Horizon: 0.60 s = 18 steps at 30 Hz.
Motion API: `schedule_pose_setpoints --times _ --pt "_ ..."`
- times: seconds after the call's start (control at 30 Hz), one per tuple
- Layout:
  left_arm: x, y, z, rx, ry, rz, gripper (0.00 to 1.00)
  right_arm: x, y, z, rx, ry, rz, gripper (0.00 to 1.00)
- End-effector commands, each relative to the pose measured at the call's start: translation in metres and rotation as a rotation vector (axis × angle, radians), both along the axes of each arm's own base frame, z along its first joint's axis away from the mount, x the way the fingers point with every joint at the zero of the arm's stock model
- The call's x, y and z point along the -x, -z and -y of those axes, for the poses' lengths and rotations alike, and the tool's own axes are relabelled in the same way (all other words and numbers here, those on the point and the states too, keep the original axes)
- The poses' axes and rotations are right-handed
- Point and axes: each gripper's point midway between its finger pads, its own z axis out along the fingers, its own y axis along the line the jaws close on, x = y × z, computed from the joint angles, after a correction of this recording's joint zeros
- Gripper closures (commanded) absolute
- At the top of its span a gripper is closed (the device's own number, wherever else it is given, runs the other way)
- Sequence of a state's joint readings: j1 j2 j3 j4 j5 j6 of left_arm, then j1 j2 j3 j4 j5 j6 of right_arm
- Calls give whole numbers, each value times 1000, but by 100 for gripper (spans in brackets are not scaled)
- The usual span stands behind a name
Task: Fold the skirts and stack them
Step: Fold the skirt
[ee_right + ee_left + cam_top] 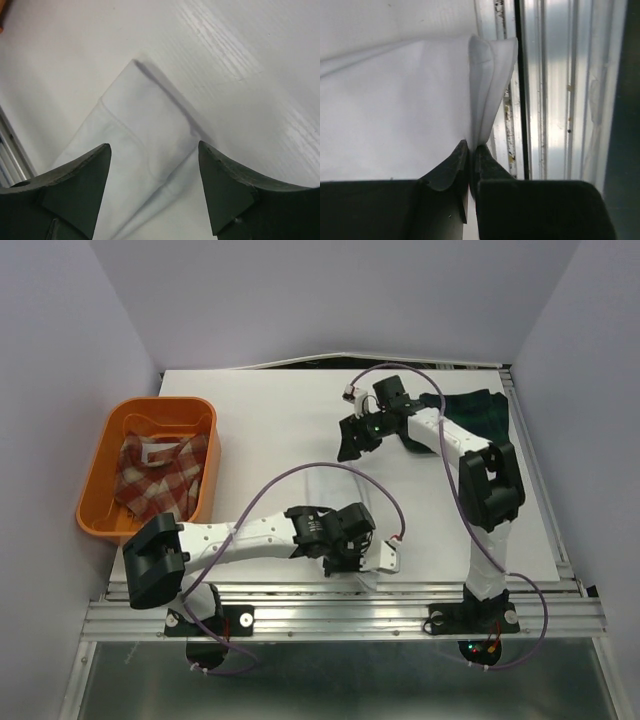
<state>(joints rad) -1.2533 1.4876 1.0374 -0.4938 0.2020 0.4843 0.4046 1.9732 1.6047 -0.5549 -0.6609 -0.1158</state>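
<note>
1. Nearest us, the left gripper (471,146) is clamped on a folded edge of the white skirt (395,120), and the cloth rises from between its fingers.
2. The right gripper (154,147) is spread wide, with a corner of that skirt lying flat between its fingers, ungripped.
3. We judge that if the left pulls alone, the loose corner could drag and bunch.
4. Far left of both sets of fingers, the orange basket (97,480) holds the red plaid skirt (160,465). The dark plaid skirt (480,405) lies right of the right fingers.

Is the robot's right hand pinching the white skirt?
No, the right hand is wide open, and the white skirt lies flat in plain sight in the gap, not squeezed.
</note>
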Motion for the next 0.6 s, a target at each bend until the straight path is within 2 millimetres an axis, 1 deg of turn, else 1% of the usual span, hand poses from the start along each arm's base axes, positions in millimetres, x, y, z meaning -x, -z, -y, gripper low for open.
schedule_pose_setpoints --times 0.0,0.03,0.07,0.1,0.13,0.17,0.2,0.23,0.27,0.3,0.33,0.43,0.47,0.5,0.53,0.57 --pt "13 -35 -2 61 52 -163 100 -31 30 3 72 13 41 25" --pt "10 -42 0 77 50 -177 100 -30 44 2 76 5 15 26" --pt "13 -47 1 91 64 -223 100 -29 50 1 74 0 0 29" --pt "10 -49 1 92 57 -240 100 -28 55 -1 68 -3 -15 31" --pt "1 -55 0 98 30 -245 100 -25 62 -2 62 -7 -37 34" --pt "-2 -57 0 99 26 -249 100 -21 70 -4 51 -19 -66 40" --pt "-7 -58 -1 93 21 -249 100 -18 74 -5 44 -22 -85 44" --pt "-14 -58 -6 85 1 -256 100 -13 80 -4 45 -26 -109 47" --pt "-20 -64 -4 97 0 -253 100 -7 82 -5 33 -35 -129 52" --pt "-25 -64 -5 95 1 -253 100 -3 84 -5 26 -40 -145 54" --pt "-37 -68 -6 103 -26 -247 100 8 88 -6 9 -55 -183 57" --pt "-54 -67 -9 90 -42 -239 100 26 87 -9 -19 -87 -215 62" --pt "-66 -72 -9 102 -60 -227 100 34 92 -7 -24 -98 -231 65" --pt "-73 -74 -8 110 -66 -217 100 37 93 -6 -26 -102 -233 66" --pt "-82 -81 -6 124 -61 -197 100 40 92 -5 -29 -107 -229 68" --pt "-87 -82 -6 123 -65 -190 100 46 93 -8 -34 -124 -236 70"
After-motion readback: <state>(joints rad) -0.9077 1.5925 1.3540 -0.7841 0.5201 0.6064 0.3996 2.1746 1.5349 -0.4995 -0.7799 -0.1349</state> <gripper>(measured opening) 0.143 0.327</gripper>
